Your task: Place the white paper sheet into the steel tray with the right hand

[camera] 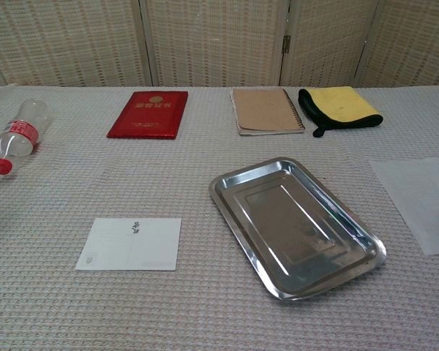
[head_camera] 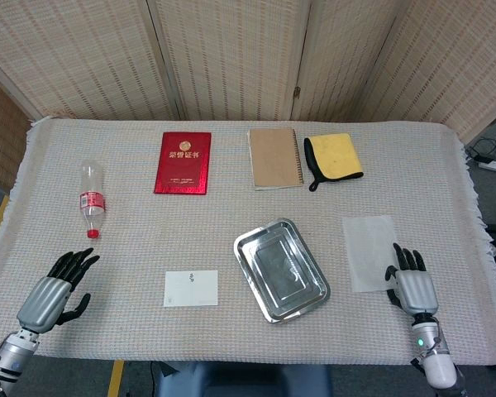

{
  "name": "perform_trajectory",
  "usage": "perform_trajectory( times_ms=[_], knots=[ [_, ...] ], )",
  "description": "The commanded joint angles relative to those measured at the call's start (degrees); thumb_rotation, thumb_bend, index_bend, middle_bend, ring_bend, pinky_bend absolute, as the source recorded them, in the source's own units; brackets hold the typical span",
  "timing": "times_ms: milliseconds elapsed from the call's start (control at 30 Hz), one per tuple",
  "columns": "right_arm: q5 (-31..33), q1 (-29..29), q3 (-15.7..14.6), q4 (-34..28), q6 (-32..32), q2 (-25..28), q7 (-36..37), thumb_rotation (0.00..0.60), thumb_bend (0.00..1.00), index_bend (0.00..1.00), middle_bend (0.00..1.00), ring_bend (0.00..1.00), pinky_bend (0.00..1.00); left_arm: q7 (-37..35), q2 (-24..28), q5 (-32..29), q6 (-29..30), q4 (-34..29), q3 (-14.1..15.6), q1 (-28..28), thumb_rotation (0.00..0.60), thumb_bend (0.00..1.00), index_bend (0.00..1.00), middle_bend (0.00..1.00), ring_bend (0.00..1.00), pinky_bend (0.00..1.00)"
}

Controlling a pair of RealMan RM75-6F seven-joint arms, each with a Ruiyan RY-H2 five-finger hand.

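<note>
At the near left corner of the table, your left hand hovers above the cloth, turned on its side with its fingers open but close together and nothing in them. Beyond it, toward the far left, a clear bottle with a red cap lies on its side on the woven cloth. Moving right, a red booklet lies flat at the far side, and nearer to you a small white card lies flat on its own. Near the middle, the steel tray sits at an angle and holds nothing. Behind it at the far side you have a brown notebook with a yellow cloth just beside it on the right. Right of the tray, and apart from it, the white paper sheet lies flat on the cloth. Your right hand sits just beside the sheet's near right corner, fingers apart and pointing away from you, gripping nothing; you cannot tell whether the fingertips touch the paper's edge.
</note>
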Motion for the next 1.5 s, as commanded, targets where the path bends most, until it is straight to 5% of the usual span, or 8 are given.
perform_trajectory(
  times_ms=[33, 267, 700, 1067, 1500],
  knots=[
    [-0.01, -0.01, 0.03, 0.15, 0.08, -0.06, 0.48, 0.6, 0.51, 0.53, 0.03, 0.0, 0.0, -0.01, -0.04, 0.07, 0.03, 0.09, 0.02, -0.01, 0.6, 0.58, 0.0, 0.0, 0.0, 0.0],
    [-0.73, 0.11, -0.17, 0.63, 0.41, -0.28, 2.46, 0.6, 0.61, 0.55, 0.05, 0.0, 0.0, -0.07, -0.06, 0.25, 0.19, 0.21, 0.07, -0.03, 0.6, 0.58, 0.0, 0.0, 0.0, 0.0],
    [-3.66, -0.3, 1.79, -0.55, 6.88, 0.49, 9.42, 0.6, 0.63, 0.56, 0.08, 0.01, 0.0, -0.05, 0.0, 0.45, 0.38, 0.05, 0.18, -0.03, 0.6, 0.58, 0.0, 0.0, 0.0, 0.0],
    [-8.95, 2.84, 7.54, -1.16, 17.6, -3.03, 16.97, 0.6, 0.63, 0.56, 0.11, 0.04, 0.0, 0.38, 0.41, 1.59, 0.61, -1.09, 0.83, -0.07, 0.6, 0.58, 0.0, 0.0, 0.0, 0.0],
    [-7.73, 15.77, 17.21, -2.51, 15.48, -11.58, 10.35, 0.6, 0.63, 0.57, 0.13, 0.06, 0.0, -2.17, 1.93, 2.27, 1.31, -2.4, 1.27, -0.09, 0.6, 0.58, 0.0, 0.0, 0.0, 0.0]
  ],
)
